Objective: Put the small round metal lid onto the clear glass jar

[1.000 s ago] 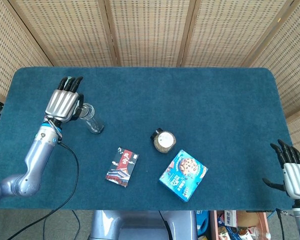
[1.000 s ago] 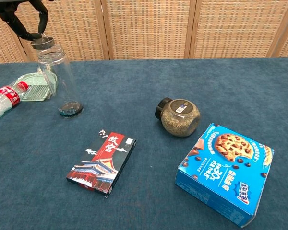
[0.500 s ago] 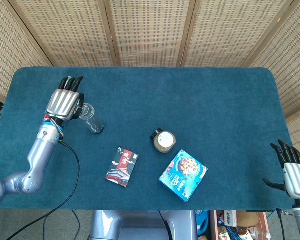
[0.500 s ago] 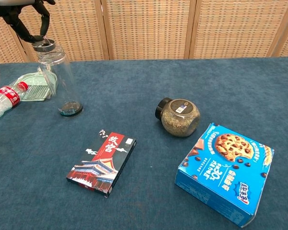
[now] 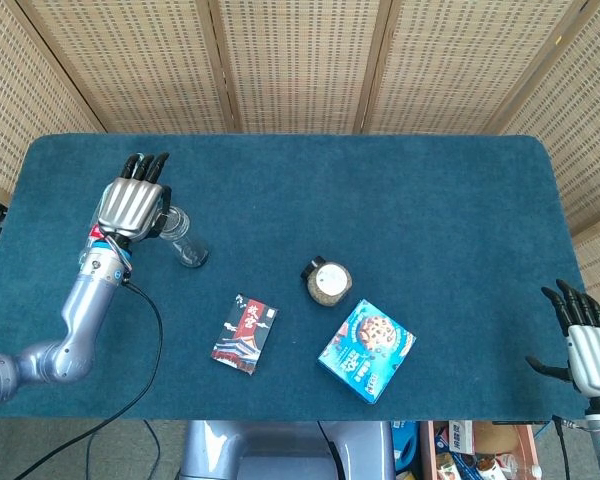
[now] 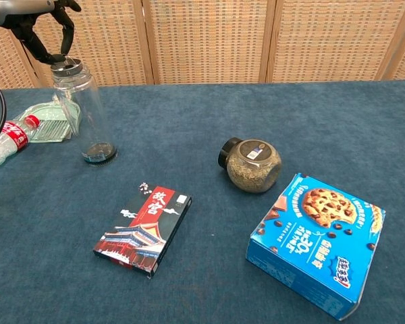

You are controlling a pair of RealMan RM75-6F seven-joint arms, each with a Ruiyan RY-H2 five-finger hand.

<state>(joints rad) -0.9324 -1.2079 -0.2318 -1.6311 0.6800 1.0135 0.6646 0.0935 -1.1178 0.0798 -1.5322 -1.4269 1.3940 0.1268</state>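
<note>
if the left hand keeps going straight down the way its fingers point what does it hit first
Most likely the small round metal lid, directly under the left hand on the mouth of the clear glass jar. Whether the fingertips already touch it is unclear.

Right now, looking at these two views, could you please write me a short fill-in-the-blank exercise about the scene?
1. The small metal lid sits at the mouth of the clear glass ____.
2. The left hand is directly above the ____.
3. The cookie box is coloured ____.
4. The right hand holds ____.

Missing words: jar; lid; blue; nothing
</note>
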